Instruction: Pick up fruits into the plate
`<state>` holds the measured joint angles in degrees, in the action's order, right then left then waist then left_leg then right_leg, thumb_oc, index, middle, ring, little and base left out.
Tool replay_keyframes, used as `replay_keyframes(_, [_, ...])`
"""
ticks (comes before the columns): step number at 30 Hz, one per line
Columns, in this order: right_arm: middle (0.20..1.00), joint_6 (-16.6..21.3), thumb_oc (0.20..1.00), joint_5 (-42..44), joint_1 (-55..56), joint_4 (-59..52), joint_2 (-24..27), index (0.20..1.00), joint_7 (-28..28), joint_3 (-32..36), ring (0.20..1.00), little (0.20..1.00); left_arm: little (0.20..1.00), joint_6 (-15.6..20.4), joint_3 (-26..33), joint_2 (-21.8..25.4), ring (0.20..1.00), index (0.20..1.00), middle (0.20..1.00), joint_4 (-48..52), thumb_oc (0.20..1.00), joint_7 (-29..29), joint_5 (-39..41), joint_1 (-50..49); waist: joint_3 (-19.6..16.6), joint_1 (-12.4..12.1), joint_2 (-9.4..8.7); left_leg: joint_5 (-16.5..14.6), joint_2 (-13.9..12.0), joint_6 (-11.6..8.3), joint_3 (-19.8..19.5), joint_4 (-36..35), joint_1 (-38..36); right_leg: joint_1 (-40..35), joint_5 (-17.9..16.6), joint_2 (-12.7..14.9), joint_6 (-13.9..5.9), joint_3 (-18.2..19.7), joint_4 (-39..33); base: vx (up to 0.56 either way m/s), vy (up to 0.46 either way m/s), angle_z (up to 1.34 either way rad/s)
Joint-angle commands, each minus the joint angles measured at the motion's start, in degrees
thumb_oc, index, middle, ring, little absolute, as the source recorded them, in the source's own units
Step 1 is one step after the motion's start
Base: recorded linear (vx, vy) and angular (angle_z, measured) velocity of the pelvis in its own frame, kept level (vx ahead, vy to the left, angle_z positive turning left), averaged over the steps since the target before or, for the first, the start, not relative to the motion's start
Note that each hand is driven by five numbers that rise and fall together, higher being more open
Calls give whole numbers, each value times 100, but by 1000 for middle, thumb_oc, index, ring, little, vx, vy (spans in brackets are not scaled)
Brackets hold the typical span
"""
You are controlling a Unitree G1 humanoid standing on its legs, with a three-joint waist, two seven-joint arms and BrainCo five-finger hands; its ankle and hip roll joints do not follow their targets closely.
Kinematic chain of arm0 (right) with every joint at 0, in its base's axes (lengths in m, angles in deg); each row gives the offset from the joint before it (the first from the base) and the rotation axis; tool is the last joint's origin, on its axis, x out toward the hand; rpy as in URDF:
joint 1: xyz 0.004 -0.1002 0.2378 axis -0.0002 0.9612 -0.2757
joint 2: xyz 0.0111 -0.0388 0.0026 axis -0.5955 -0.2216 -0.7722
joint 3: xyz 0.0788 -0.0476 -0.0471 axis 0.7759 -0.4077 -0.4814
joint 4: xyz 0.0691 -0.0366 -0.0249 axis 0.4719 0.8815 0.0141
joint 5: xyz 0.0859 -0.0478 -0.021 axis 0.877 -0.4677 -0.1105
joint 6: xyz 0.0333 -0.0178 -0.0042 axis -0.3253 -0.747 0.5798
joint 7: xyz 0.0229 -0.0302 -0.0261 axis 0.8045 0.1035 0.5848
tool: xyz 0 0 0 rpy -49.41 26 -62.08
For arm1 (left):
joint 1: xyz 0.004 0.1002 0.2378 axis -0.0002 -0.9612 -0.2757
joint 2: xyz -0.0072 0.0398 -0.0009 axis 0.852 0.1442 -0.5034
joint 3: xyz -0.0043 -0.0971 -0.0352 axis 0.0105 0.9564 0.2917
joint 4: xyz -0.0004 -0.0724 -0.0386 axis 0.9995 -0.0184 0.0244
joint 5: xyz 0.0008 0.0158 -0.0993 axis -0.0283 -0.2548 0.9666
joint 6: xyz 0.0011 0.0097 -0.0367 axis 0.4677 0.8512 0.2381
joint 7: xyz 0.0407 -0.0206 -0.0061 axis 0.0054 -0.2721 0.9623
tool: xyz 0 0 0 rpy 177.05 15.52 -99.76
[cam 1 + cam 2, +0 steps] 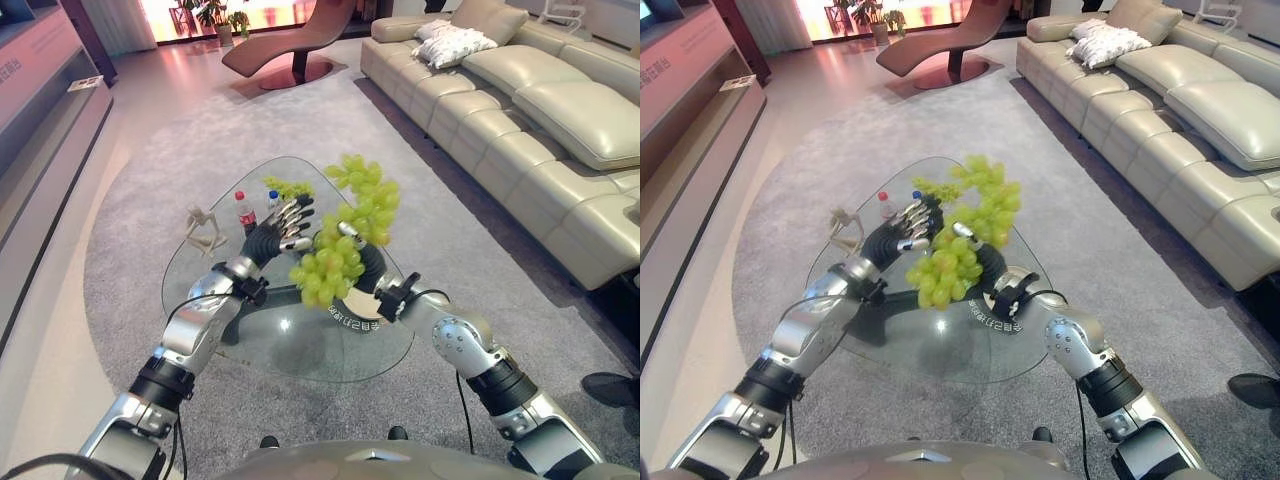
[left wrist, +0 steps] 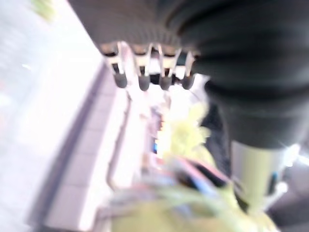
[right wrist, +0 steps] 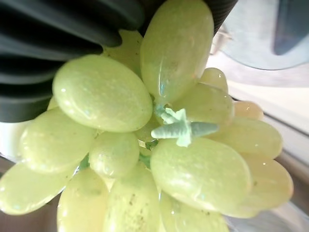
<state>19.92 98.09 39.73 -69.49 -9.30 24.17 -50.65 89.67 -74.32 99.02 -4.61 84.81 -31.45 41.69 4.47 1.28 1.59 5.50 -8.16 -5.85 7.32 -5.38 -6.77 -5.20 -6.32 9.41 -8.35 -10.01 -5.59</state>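
green grapes [image 1: 350, 235] hang in a long bunch above the glass worktop [image 1: 300, 345] in the left eye view, lifted by the right hand [image 1: 368, 262], its fingers hidden behind them (grip cannot be told). the left hand [image 1: 285, 225] sits just beside the bunch, fingers spread open, clasping nothing. right eye view: same, two small bottles [image 1: 883, 200] beyond. right wrist view: grapes pressed against the cover. carrying step, i judge; next, find the plate and lower the bunch onto it.
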Motion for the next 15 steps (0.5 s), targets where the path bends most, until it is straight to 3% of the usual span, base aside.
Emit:
replay_keyframes(1, [200, 557, 200, 389, -389, -309, -211, 200, -10, 502, 200, 200, 1000, 191, 306, 251, 1000, 1000, 1000, -213, 1000, 34, -99, 397, 335, -99, -187, -727, 242, 178, -133, 146, -65, -278, 821, -124, 178, -211, 388, 2, -1, 9])
replay_keyframes(9, [200, 678, 200, 269, -90, 294, -71, 200, -159, 1014, 200, 200, 1000, 493, 632, 110, 1000, 1000, 1000, -1043, 1000, -66, -370, -259, 442, -161, -151, -718, 250, 166, -155, 170, -15, -256, 842, -121, 199, -256, 418, 14, 5, 4])
replay_keyframes(13, [200, 760, 200, -165, -128, 1203, 44, 200, -468, 1278, 200, 200, 1000, 674, 664, -50, 1000, 1000, 1000, -1897, 1000, -655, -660, -408, 615, -198, -125, -710, 271, 165, -210, 244, 177, -80, 878, -128, 218, -249, 516, -38, 18, 7])
replay_keyframes(15, [200, 1004, 200, -753, -326, 1715, 248, 200, -610, 1335, 200, 200, 1000, 640, 614, -84, 1000, 1000, 1000, -2341, 1000, -957, -692, -300, 776, -214, -117, -699, 300, 165, -266, 281, 321, 52, 902, -132, 230, -239, 588, -149, 8, 7])
